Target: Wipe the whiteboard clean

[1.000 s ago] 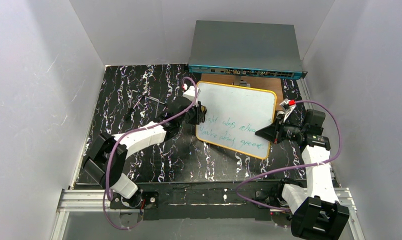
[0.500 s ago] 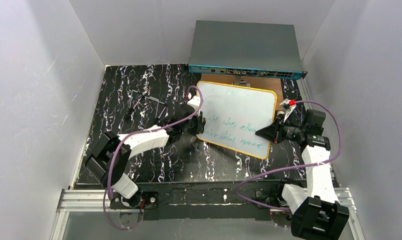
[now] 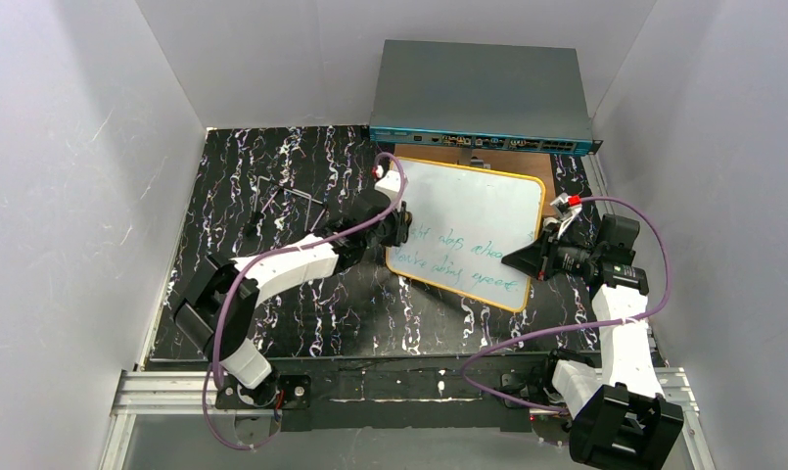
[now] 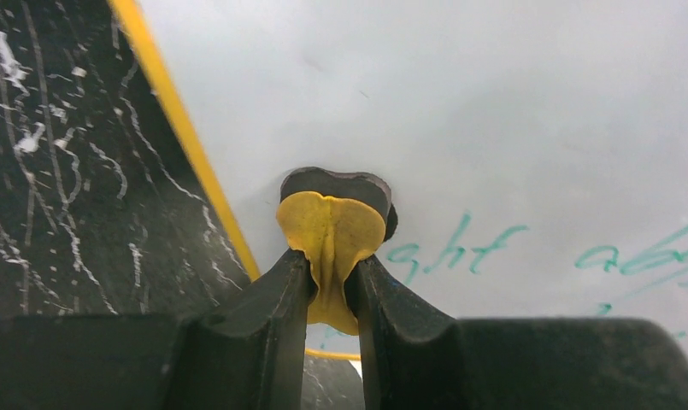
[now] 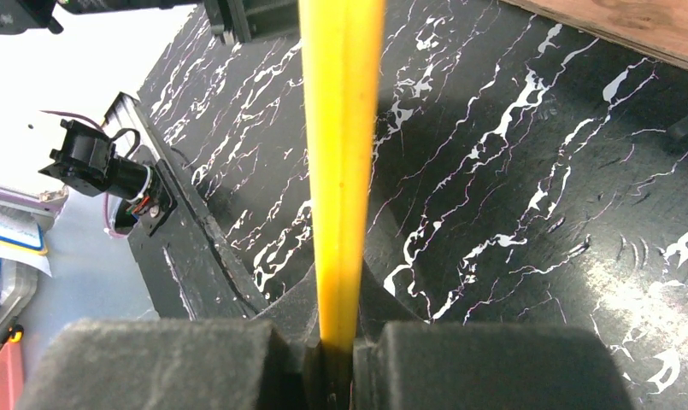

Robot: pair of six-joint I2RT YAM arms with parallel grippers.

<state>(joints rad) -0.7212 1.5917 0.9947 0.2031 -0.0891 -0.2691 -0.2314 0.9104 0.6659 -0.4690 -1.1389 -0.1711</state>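
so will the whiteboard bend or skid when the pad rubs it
Probably stiff: the whiteboard looks flat, its rim straight. Likely light, being thin edge-on. Skidding seems unlikely, since the right gripper clamps its edge while the left gripper presses the yellow pad on it.

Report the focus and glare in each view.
Top external: evenly lit and sharp, the whiteboard shows its green writing. Left wrist: the yellow pad is crisp, the left gripper blurs dark at the bottom. Right wrist: the yellow rim and the right gripper are soft, the upper left corner blown out white.
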